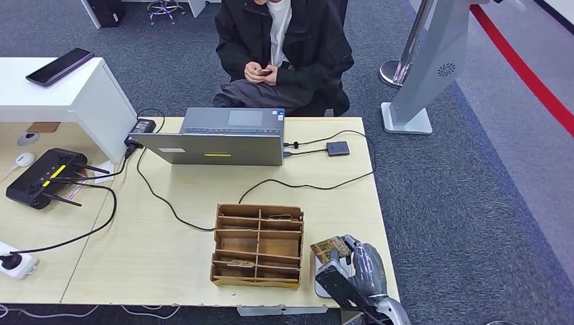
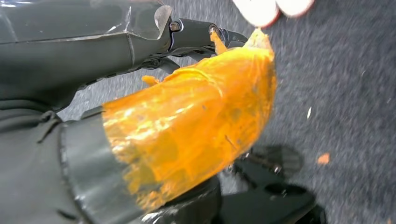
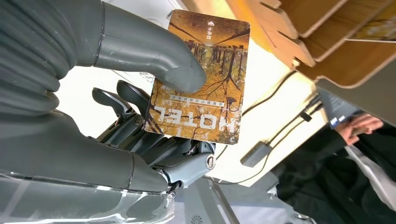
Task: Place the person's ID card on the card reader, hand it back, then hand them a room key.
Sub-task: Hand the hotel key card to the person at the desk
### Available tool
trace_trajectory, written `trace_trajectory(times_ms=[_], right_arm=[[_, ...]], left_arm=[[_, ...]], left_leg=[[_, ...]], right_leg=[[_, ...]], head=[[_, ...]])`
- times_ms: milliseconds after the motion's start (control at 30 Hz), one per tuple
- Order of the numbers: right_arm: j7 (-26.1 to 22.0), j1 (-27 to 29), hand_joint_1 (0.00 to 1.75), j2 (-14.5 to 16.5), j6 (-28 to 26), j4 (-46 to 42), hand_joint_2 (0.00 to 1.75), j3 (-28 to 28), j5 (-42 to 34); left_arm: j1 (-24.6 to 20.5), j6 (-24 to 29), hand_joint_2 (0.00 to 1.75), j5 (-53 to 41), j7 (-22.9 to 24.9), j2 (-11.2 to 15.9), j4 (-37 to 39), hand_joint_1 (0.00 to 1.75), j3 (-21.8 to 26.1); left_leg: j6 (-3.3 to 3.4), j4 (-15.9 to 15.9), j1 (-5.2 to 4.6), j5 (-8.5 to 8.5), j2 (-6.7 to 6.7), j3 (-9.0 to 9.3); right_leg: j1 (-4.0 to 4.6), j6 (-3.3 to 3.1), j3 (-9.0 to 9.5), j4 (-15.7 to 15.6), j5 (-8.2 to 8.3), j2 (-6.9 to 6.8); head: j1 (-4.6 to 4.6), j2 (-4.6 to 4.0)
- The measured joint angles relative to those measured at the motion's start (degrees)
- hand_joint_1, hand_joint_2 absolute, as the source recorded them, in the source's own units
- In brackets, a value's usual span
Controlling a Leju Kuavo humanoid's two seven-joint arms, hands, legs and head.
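My right hand (image 1: 360, 268) is at the table's near right corner, just right of the cardboard organizer (image 1: 258, 245). It pinches a yellow-brown hotel key card (image 1: 329, 249) between thumb and fingers; the card (image 3: 201, 79) reads HOTEL in the right wrist view. The small dark card reader (image 1: 338, 148) lies on the table's far right, cabled to the laptop, and shows as the reader (image 3: 254, 154) from the wrist. The seated person (image 1: 281, 47) faces the table and holds a small card in both hands. My left hand (image 2: 187, 121), partly wrapped in orange tape, hangs over the carpet holding nothing.
An open laptop (image 1: 227, 139) stands at the table's far middle with cables trailing across the top. A black controller (image 1: 46, 177) and a power strip (image 1: 17, 263) lie to the left. A white shelf carries a phone (image 1: 59, 66). A grey stand (image 1: 426, 74) rises at the far right.
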Motion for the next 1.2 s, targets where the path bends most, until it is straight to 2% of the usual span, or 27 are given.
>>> trace_trajectory(times_ms=[467,733,900,1200], right_arm=[[3.4,-0.2,1.75,0.0,4.9,0.8,1.75,-1.6,0.5],[3.8,-1.6,1.75,-0.8,5.5,3.5,1.75,-1.7,-0.6],[3.9,-2.6,1.75,-1.6,5.3,5.0,1.75,-1.7,-1.3],[4.5,-3.4,1.75,-2.5,4.7,6.5,1.75,-1.5,-1.7]], left_arm=[[3.9,-23.8,0.0,5.5,0.9,1.8,3.3,0.0,1.4],[8.6,-38.3,0.0,7.1,1.7,4.4,4.8,0.0,4.4],[11.0,-41.5,0.0,7.0,1.8,6.0,5.0,0.0,6.0],[11.8,-42.3,0.0,6.4,1.9,7.1,5.0,0.0,7.6]], left_leg=[[-0.02,0.0,0.01,-0.03,0.0,-0.01],[-0.05,0.0,0.02,-0.06,0.0,0.0],[-0.06,0.0,0.02,-0.06,0.0,0.01],[-0.06,0.0,0.02,-0.06,-0.01,0.01]], right_leg=[[0.0,-0.01,0.0,0.0,-0.06,0.0],[0.01,-0.04,-0.01,0.0,-0.09,0.01],[0.01,-0.07,0.0,0.0,-0.12,0.0],[0.01,-0.07,0.04,0.0,-0.12,-0.01]], head=[[0.0,0.0],[0.0,0.0],[-0.01,0.0],[0.0,0.0]])
